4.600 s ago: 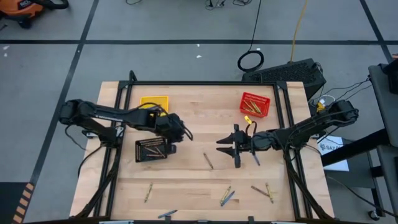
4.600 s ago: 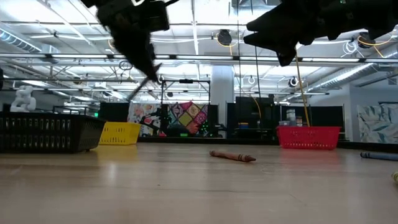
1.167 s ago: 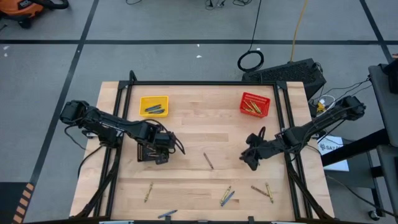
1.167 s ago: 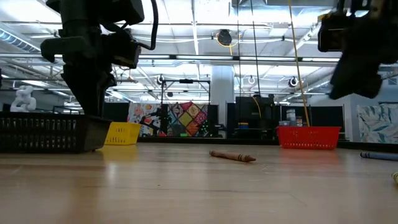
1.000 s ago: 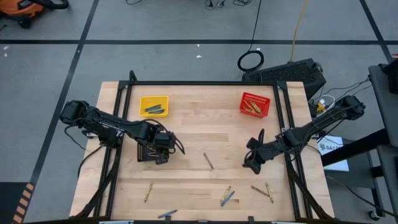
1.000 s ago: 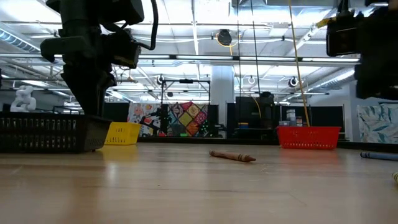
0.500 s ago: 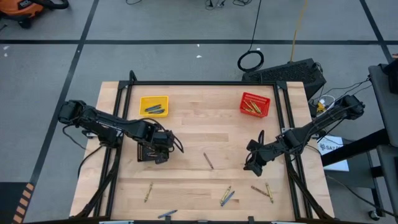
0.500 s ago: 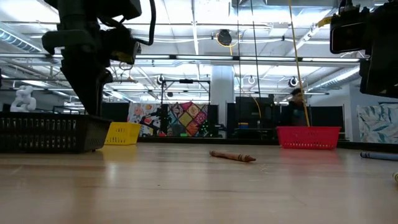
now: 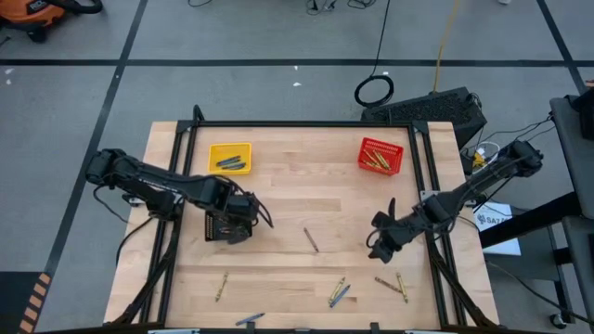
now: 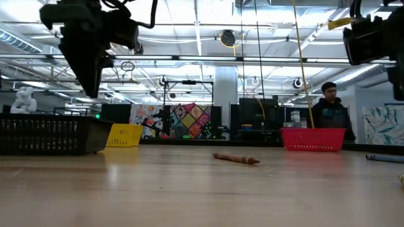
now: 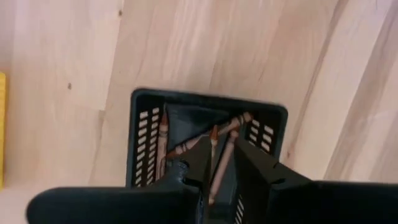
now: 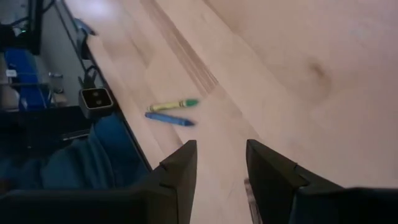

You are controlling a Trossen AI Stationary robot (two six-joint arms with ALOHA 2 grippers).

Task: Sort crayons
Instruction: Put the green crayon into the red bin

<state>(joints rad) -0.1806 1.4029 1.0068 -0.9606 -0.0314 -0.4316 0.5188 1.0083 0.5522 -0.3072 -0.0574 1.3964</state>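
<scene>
You are working on a pale wooden table (image 9: 278,195) bordered by a black metal frame (image 9: 306,124), and most of its middle is lying open. One brown crayon (image 9: 311,239) is lying alone near the centre, well apart from both arms. Along the near edge, loose crayons are scattered: a yellow-green one (image 9: 222,286) at the left, a green and blue pair (image 9: 338,292) in the middle, two more (image 9: 393,283) toward the right, and a blue one (image 9: 249,319) right at the table's lip.

Your left gripper (image 9: 243,215) is hanging over the black mesh basket (image 9: 225,224) at the table's left side. In its wrist view the fingers (image 11: 199,158) are standing slightly apart with a narrow gap, holding nothing, and brown crayons (image 11: 217,149) are lying in the basket directly below them. The small yellow mesh basket (image 9: 229,157), with a few dark crayons in it, is sitting just behind.

Your right gripper (image 9: 378,243) is hovering over bare wood at the right side, with its fingers (image 12: 180,168) standing apart and empty. The two crayons near the edge are lying just in front of it. The red mesh basket (image 9: 380,156), holding yellow-green crayons, is sitting well behind it. A person (image 10: 329,116) is standing in the room beyond.
</scene>
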